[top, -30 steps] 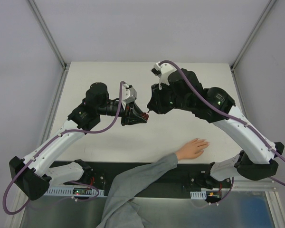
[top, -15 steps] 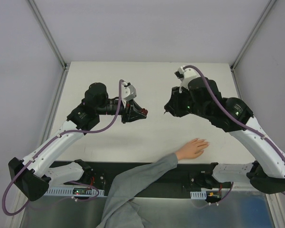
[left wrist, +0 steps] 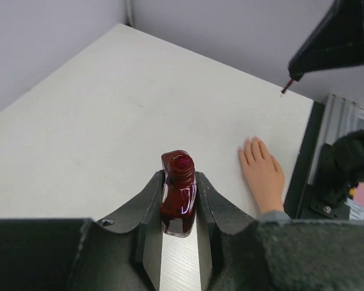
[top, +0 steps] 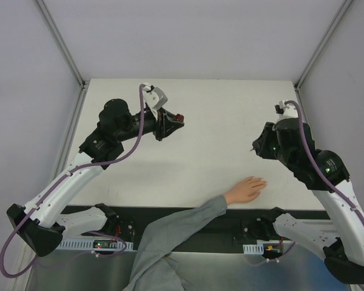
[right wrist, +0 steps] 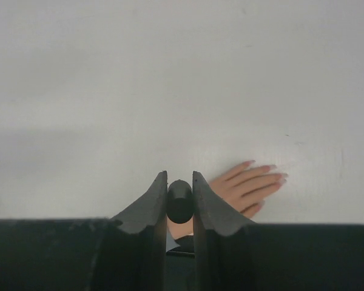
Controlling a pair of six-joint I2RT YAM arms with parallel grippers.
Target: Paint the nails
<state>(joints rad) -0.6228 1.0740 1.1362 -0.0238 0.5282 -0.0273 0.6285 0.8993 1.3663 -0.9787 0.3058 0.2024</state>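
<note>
A bare human hand (top: 247, 189) with a grey sleeve lies flat on the white table, fingers pointing right; its nails (right wrist: 278, 174) are tiny and pale. The hand also shows in the left wrist view (left wrist: 262, 173). My left gripper (top: 177, 119) is shut on an open dark red polish bottle (left wrist: 179, 193), held above the table's middle. My right gripper (top: 256, 149) is shut on the black brush cap (right wrist: 179, 200), above and right of the hand. The brush tip (left wrist: 286, 85) shows red in the left wrist view.
The white table (top: 218, 109) ends at grey walls on the far side and both flanks. A black strip (top: 188, 221) runs along the near edge, with the arm bases. The grey sleeve (top: 170, 242) crosses this strip.
My right gripper has swung away from the bottle, far to the right, with the brush cap in it. My left gripper has lifted the bottle slightly back and up. The hand has not moved.
</note>
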